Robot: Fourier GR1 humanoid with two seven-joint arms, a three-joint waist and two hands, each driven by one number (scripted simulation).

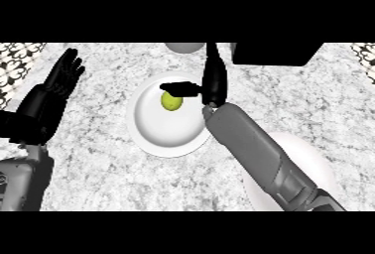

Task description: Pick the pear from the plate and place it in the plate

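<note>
A yellow-green pear (170, 101) lies on a white plate (167, 133) in the middle of the counter, toward the plate's far side. My right hand (212, 82) is over the plate's far right rim, its thumb (179, 88) stretched left just above the pear and its fingers straight, pointing away. Nothing is held in it, and the pear stays on the plate. A second white plate (315, 163) sits at the lower right, largely hidden by my right forearm. My left hand (62, 74) rests open at the left edge, fingers up.
A black box-like object (277, 53) stands at the back right. A grey round object (184, 47) shows at the back edge, behind the plate. Patterned tiles (15, 64) border the counter's left and right ends.
</note>
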